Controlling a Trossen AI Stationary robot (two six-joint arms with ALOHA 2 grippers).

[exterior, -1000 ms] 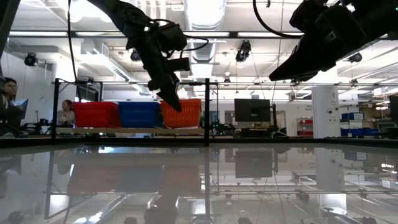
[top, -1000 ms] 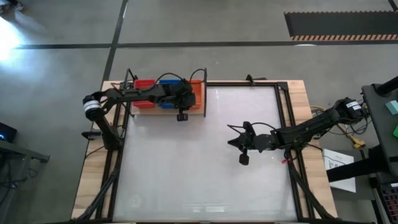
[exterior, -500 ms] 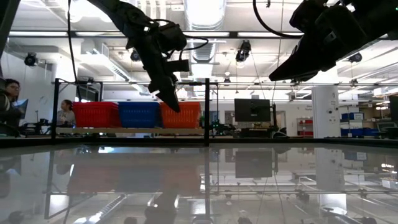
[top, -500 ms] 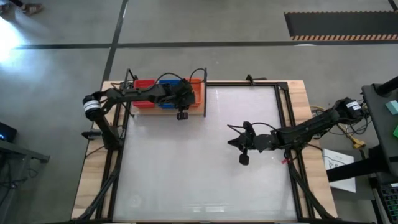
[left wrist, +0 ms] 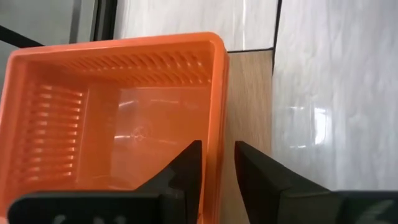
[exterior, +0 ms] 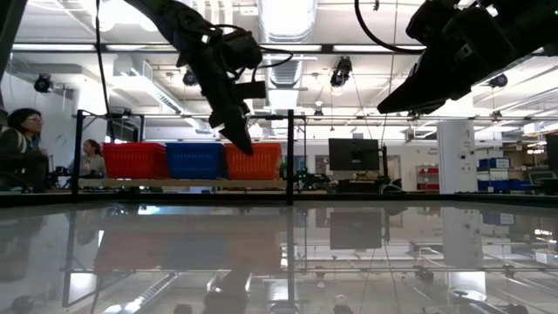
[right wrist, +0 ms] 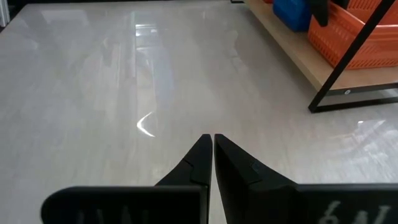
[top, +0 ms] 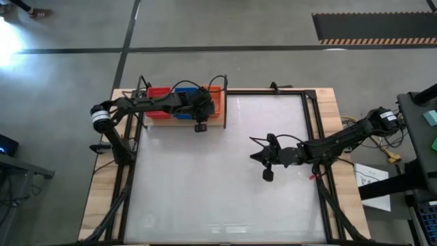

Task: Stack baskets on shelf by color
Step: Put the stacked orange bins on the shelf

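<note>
On the light-wood shelf (top: 184,124) at the table's far left stand a red basket (exterior: 135,161), a blue basket (exterior: 193,161) and an orange basket (left wrist: 124,112), side by side in a row. My left gripper (left wrist: 217,162) hangs over the orange basket (top: 216,101), slanting down. It is open, with one finger inside and one outside the basket's near wall (left wrist: 222,93), and a gap shows on both sides. My right gripper (right wrist: 212,146) is shut on nothing and is held above the table right of the middle (top: 255,156).
A thin dark post (exterior: 289,157) rises at the shelf's right end, close beside the orange basket. A dark frame rail (top: 308,130) runs along the table's right side. People are in the room beyond the table (exterior: 22,148).
The orange basket has sunk a little at its right end and now sits level with the blue and red ones. Both arms have kept their places.
</note>
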